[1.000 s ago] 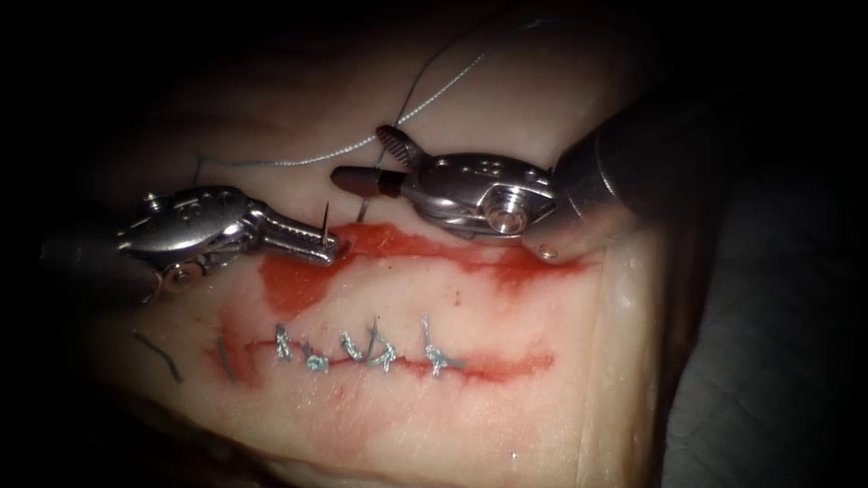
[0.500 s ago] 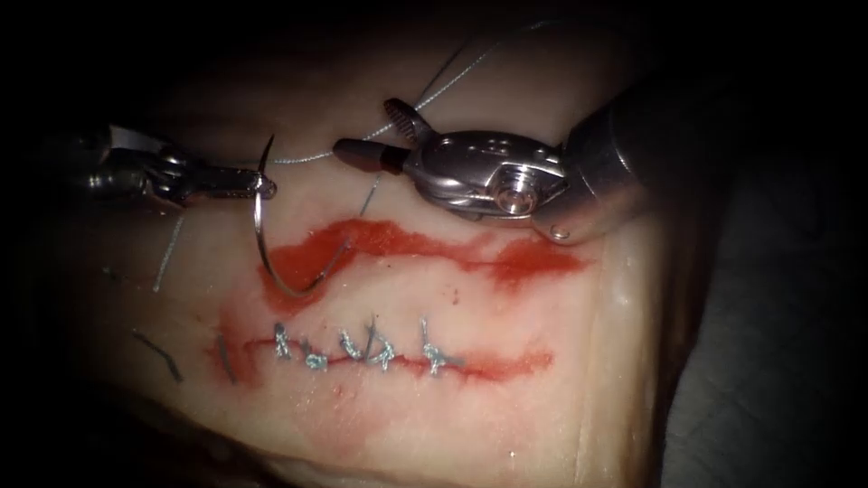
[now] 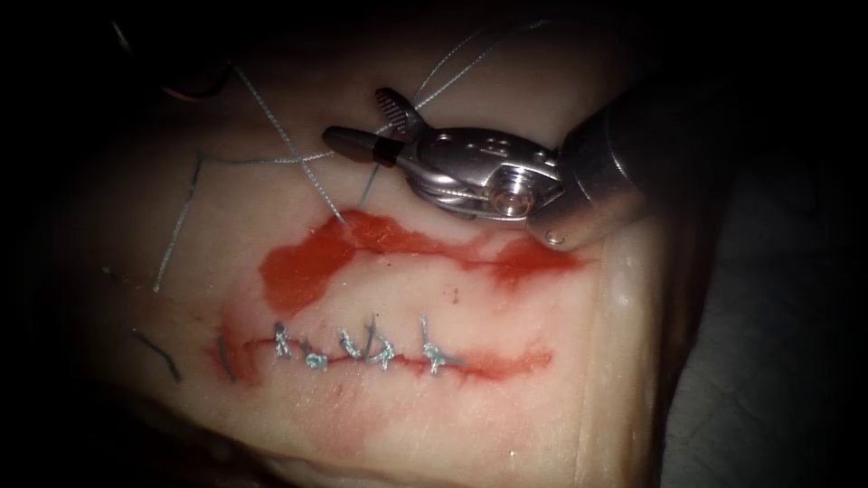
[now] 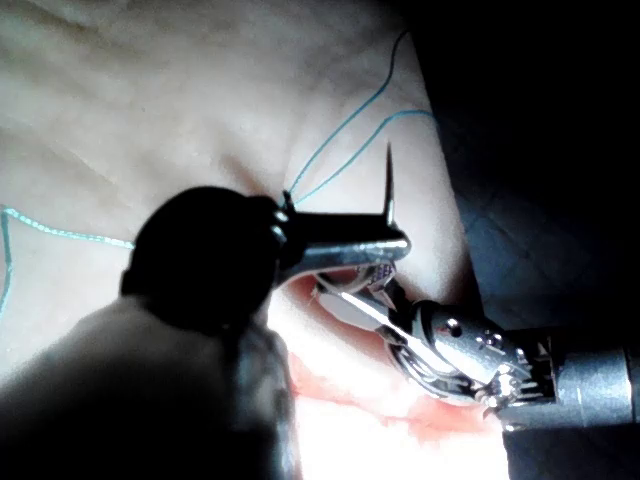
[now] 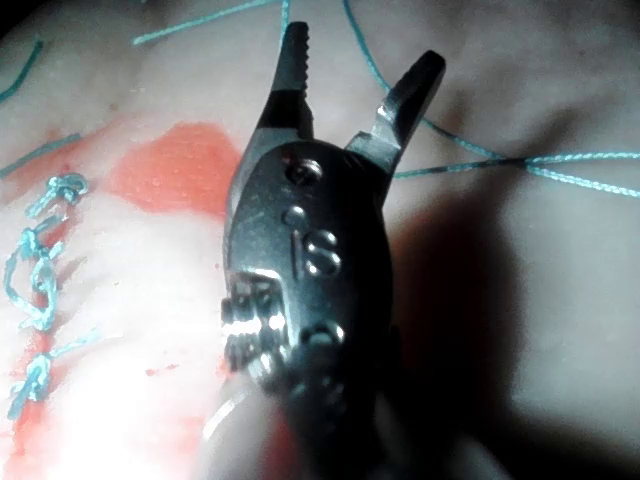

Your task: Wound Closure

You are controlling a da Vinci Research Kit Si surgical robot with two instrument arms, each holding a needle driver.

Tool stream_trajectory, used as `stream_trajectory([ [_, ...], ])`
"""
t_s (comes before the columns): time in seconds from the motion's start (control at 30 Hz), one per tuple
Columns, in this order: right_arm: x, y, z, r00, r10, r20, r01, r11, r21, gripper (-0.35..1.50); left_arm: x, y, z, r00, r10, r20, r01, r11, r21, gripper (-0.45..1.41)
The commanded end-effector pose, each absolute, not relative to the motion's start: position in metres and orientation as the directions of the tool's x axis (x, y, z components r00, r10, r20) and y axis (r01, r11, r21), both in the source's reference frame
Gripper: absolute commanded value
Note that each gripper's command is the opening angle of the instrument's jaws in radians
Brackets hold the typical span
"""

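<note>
On the tissue an upper cut lies wet with red fluid. My left tool is shut on the curved needle near one end, and the needle is out of the tissue. The thread runs tight from the left end of the cut, up and to the left. My right tool hovers just above the cut with its jaws open and empty, thread strands passing under it.
A lower cut is closed by several knotted stitches. Slack thread lies on the tissue at the left, with short cut ends near the lower left. The right tool's shaft comes in from the right.
The left tool drew the needle out of the tissue at the cut's left end and carried it up and left, pulling thread through. The right tool barely moved.
</note>
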State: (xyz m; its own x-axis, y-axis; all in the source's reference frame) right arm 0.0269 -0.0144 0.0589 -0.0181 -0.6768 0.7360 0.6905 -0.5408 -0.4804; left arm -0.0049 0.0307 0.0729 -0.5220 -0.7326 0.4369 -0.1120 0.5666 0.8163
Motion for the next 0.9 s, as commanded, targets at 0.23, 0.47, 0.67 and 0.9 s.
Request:
stream_trajectory([
  [0.23, 0.0258, -0.012, 0.056, 0.262, -0.774, 0.576, 0.54, -0.378, -0.752, 1.21, -0.0127, 0.026, 0.076, -0.17, -0.119, 0.978, -0.009, 0.993, 0.12, -0.45],
  [0.47, 0.0236, -0.013, 0.056, 0.327, -0.888, 0.324, 0.336, -0.211, -0.918, 1.2, -0.0177, 0.019, 0.08, -0.043, 0.175, 0.984, -0.309, 0.934, -0.18, -0.45],
  [0.67, 0.0223, -0.015, 0.056, 0.18, -0.972, 0.152, 0.382, -0.074, -0.921, 1.11, -0.0181, 0.019, 0.081, -0.03, 0.212, 0.977, -0.347, 0.914, -0.209, -0.45],
  [0.9, 0.0225, -0.016, 0.057, 0.098, -0.992, 0.075, 0.357, -0.035, -0.934, 1.04, -0.018, 0.019, 0.08, -0.016, 0.225, 0.974, -0.335, 0.917, -0.218, -0.45],
])
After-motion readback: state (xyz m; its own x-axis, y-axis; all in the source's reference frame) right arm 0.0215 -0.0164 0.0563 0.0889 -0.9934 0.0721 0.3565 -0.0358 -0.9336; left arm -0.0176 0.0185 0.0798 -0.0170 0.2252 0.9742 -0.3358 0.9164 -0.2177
